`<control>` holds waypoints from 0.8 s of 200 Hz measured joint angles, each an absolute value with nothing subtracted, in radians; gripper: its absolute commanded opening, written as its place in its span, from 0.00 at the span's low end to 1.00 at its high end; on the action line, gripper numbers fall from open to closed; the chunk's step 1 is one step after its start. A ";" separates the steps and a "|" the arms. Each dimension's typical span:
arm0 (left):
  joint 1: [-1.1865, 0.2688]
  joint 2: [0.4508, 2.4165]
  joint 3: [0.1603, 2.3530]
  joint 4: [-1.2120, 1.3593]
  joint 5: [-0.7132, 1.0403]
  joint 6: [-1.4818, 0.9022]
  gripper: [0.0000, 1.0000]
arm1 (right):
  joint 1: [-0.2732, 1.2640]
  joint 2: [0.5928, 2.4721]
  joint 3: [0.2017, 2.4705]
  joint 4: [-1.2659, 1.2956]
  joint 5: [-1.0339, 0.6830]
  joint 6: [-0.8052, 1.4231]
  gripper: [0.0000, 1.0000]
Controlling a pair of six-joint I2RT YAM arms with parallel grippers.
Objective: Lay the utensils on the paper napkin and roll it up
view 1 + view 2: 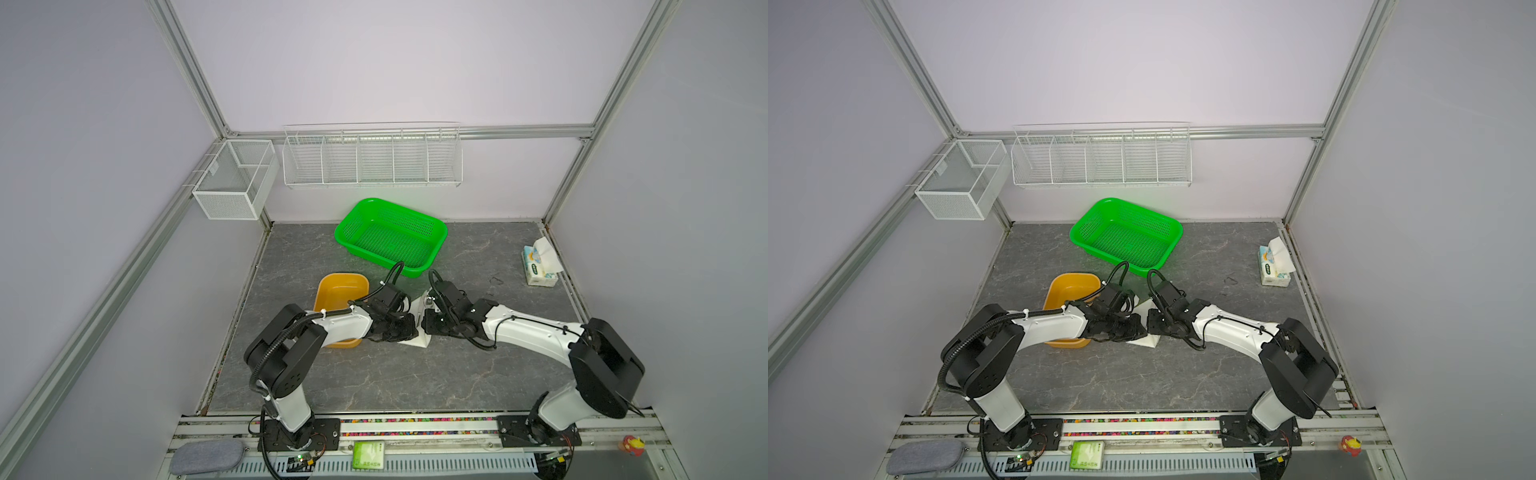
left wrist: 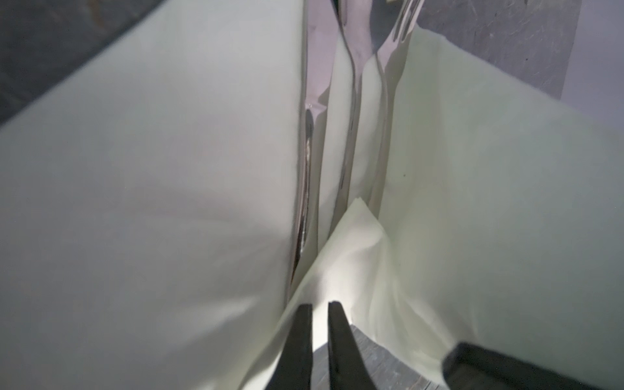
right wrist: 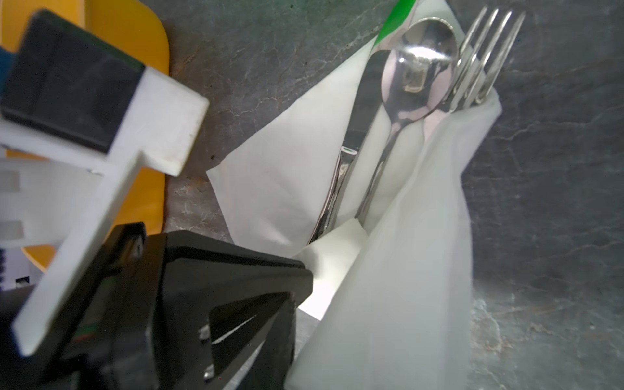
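The white paper napkin (image 2: pixel 169 169) lies mid-table, both side flaps lifted. In its fold the utensils rest side by side: knife (image 3: pixel 358 118), spoon (image 3: pixel 418 67), fork (image 3: pixel 486 57). In the left wrist view they are the knife (image 2: pixel 312 67), spoon (image 2: pixel 354 84) and fork (image 2: pixel 388 84). My left gripper (image 2: pixel 319 309) sits at the napkin's near corner, its jaws almost together with paper in the thin gap. My right gripper (image 1: pixel 428 326) faces it across the napkin (image 1: pixel 417 341). A raised flap (image 3: pixel 405 287) hides one of the right gripper's fingers.
A yellow tray (image 1: pixel 322 286) lies under the left arm, and a green basket (image 1: pixel 345 241) stands just behind both grippers. A tissue pack (image 1: pixel 538 266) sits at the right edge. Two white wire racks (image 1: pixel 374 158) hang on the back and left walls.
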State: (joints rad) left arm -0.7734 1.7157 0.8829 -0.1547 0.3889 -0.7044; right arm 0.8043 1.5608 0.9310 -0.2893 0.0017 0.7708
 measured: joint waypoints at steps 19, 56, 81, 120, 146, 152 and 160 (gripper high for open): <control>-0.770 1.684 0.872 -0.154 0.381 -0.708 0.13 | 0.807 1.562 0.931 -0.288 -0.001 0.762 0.33; -0.754 1.612 0.840 -0.155 0.353 -0.725 0.15 | 0.810 1.563 0.931 -0.276 -0.013 0.755 0.35; -0.723 1.555 0.809 -0.155 0.338 -0.744 0.19 | 0.818 1.564 0.931 -0.269 -0.022 0.743 0.35; -0.682 1.486 0.802 -0.158 0.339 -0.761 0.28 | 0.821 1.577 0.929 -0.245 -0.043 0.720 0.38; -0.667 1.485 0.811 -0.154 0.359 -0.772 0.32 | 0.824 1.584 0.912 -0.198 -0.070 0.713 0.41; -0.665 1.486 0.812 -0.154 0.367 -0.775 0.33 | 0.825 1.584 0.901 -0.179 -0.076 0.712 0.42; -0.662 1.488 0.812 -0.150 0.376 -0.777 0.34 | 0.826 1.584 0.885 -0.157 -0.084 0.710 0.42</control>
